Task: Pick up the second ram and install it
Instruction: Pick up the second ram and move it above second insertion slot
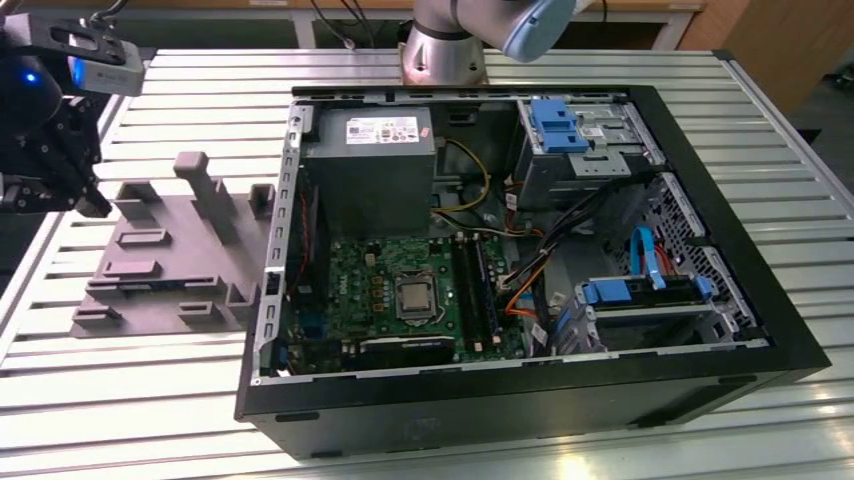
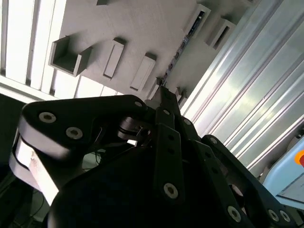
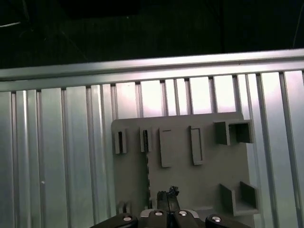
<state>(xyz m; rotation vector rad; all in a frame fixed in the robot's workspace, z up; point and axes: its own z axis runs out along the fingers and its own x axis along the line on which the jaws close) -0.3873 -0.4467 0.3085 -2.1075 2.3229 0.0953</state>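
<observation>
Clenched, empty tool (image 3: 167,195) hovers beside the second ram (image 3: 147,171) standing in gray fixture (image 3: 199,185).

Robotics lab or workshop, ribbed aluminium-slat worktop (image 1: 134,400), silver-grey robot arm base (image 1: 441,50) standing on it, open black desktop computer case (image 1: 534,405) lying on its side (green motherboard (image 1: 380,275) exposed), grey plastic slotted fixture plate (image 1: 160,275) beside it

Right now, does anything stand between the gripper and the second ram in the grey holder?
Nothing visible does. In the first wrist view the gripper hangs over the grey holder, close beside the second ram standing on edge there.
</observation>
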